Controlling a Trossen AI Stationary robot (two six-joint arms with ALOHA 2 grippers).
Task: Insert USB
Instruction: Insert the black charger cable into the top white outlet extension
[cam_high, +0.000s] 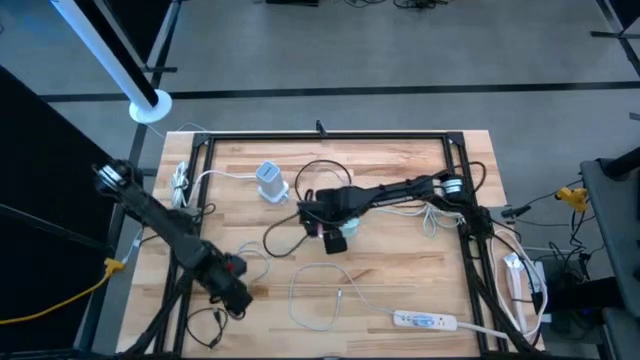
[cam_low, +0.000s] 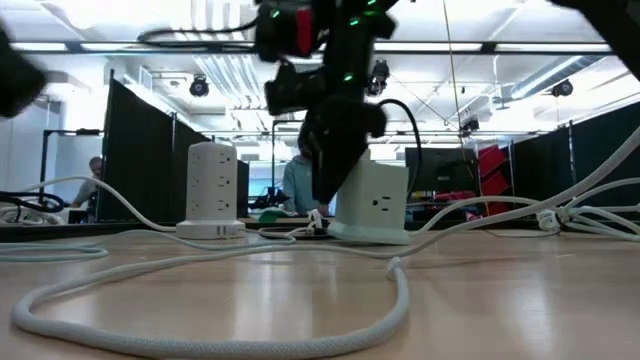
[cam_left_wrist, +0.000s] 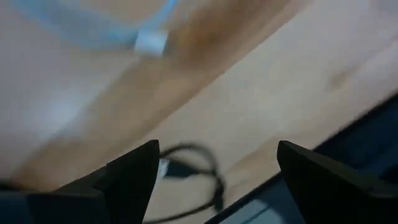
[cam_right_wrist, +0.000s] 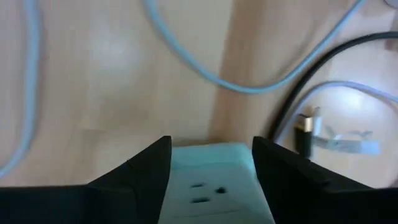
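Observation:
A white power cube (cam_high: 336, 242) (cam_low: 375, 205) stands mid-table on its base. My right gripper (cam_high: 335, 228) (cam_right_wrist: 211, 146) comes down on it, shut on it. A black cable's gold-tipped plug (cam_right_wrist: 305, 127) lies on the wood beside the cube. A white cable (cam_high: 320, 300) lies loose, its plug end (cam_left_wrist: 151, 42) free. My left gripper (cam_high: 238, 298) (cam_left_wrist: 217, 149) hangs open over the near-left part of the table, above a black cable's plug (cam_left_wrist: 171, 168), touching nothing. My right gripper has the white power cube's upper part (cam_right_wrist: 211, 158) between its two fingers, one finger on each opposite side wall. The fingers come from above, slanting down from the table's right. The cube's base (cam_low: 370, 236) stays on the table.
A white tower power strip (cam_high: 270, 180) (cam_low: 212, 190) stands left of the cube toward the far edge. A flat power strip (cam_high: 425, 320) lies near the near-right corner. Black and white cables loop around the cube. A black frame (cam_high: 320, 135) borders the table.

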